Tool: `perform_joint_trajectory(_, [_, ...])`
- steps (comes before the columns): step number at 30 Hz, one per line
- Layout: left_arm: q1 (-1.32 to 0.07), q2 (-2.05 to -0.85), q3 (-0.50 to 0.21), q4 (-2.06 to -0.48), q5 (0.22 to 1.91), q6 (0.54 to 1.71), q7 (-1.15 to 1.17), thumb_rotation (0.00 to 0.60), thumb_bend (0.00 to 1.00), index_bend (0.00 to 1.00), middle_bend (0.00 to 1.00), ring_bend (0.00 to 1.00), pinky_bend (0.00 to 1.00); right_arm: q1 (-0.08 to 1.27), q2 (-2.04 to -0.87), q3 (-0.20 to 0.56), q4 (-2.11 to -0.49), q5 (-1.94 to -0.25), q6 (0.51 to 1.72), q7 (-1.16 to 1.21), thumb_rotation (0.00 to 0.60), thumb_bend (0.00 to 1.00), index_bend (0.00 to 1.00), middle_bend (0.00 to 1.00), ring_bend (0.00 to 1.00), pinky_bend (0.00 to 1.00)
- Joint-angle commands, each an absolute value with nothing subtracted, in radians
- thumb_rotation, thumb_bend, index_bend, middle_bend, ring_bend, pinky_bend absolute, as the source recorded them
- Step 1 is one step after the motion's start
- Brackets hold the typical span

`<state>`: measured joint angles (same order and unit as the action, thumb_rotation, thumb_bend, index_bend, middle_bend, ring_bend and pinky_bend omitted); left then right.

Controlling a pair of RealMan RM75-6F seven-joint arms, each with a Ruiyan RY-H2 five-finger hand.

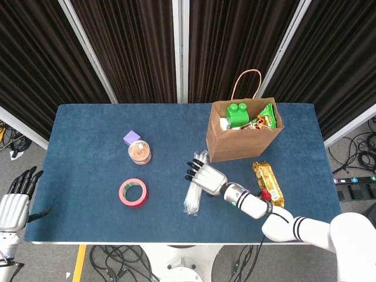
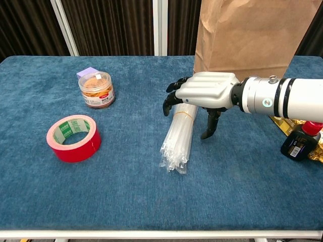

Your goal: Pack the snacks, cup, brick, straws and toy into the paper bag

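Blue table | right hand spread wide over straws, gripping nothing | left hand empty, fingers apart, off table edge | paper bag upright

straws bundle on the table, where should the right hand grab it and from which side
Probably from above, around the straws near their banded upper part, fingers on one long side and thumb on the other. The bundle lies flat and narrow, and the right hand hovers open over that end.
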<state>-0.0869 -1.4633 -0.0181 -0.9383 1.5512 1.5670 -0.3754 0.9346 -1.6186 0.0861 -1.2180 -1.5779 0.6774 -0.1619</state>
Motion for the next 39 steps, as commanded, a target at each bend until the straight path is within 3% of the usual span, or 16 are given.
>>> perform_joint_trajectory(1, [-0.086, -1.466, -0.020, -0.932, 1.549, 1.566, -0.387, 0.600, 0.18, 0.13, 0.11, 0.01, 0.14, 0.946, -1.651, 0.079, -1.175, -1.565, 0.671, -0.159, 0.600, 0.00, 0.25, 0.22, 0.05, 0.09])
perform_joint_trajectory(12, [-0.085, -1.476, -0.018, -0.899, 1.548, 1.562, -0.415, 0.600, 0.18, 0.13, 0.11, 0.01, 0.14, 0.962, -1.707, 0.074, -1.114, -1.547, 0.690, -0.152, 0.600, 0.00, 0.45, 0.33, 0.17, 0.20])
perform_joint_trajectory(20, [-0.083, -1.480, -0.018, -0.887, 1.548, 1.563, -0.426, 0.600, 0.18, 0.13, 0.11, 0.01, 0.14, 0.959, -1.722, 0.071, -1.105, -1.531, 0.712, -0.173, 0.600, 0.12, 0.66, 0.48, 0.35, 0.38])
perform_joint_trajectory(29, [-0.083, -1.480, -0.021, -0.885, 1.549, 1.567, -0.430, 0.600, 0.18, 0.13, 0.11, 0.01, 0.14, 0.960, -1.663, 0.099, -1.199, -1.536, 0.782, -0.202, 0.600, 0.16, 0.69, 0.51, 0.37, 0.41])
perform_joint_trajectory(39, [-0.085, -1.470, -0.023, -0.906, 1.555, 1.577, -0.416, 0.600, 0.18, 0.13, 0.11, 0.01, 0.14, 0.967, -1.521, 0.207, -1.490, -1.505, 0.887, -0.385, 0.600, 0.17, 0.70, 0.51, 0.38, 0.41])
